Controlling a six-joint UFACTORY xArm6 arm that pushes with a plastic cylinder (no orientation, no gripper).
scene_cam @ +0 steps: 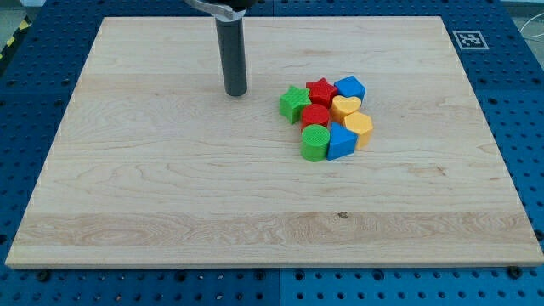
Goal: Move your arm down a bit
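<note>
My tip [235, 92] rests on the wooden board [170, 187], in its upper middle part. Just to the tip's right, apart from it, lies a tight cluster of blocks. A green star [294, 103] is the nearest block to the tip. A red star [321, 89] and a blue block [350, 87] form the cluster's top. A yellow heart [345, 106] and a red block [314, 116] sit in the middle. A green block [314, 142], a blue block [340, 141] and a yellow block [359, 127] form the bottom.
The board lies on a blue perforated table [34, 76]. A black-and-white marker tag [469, 39] sits beyond the board's top right corner.
</note>
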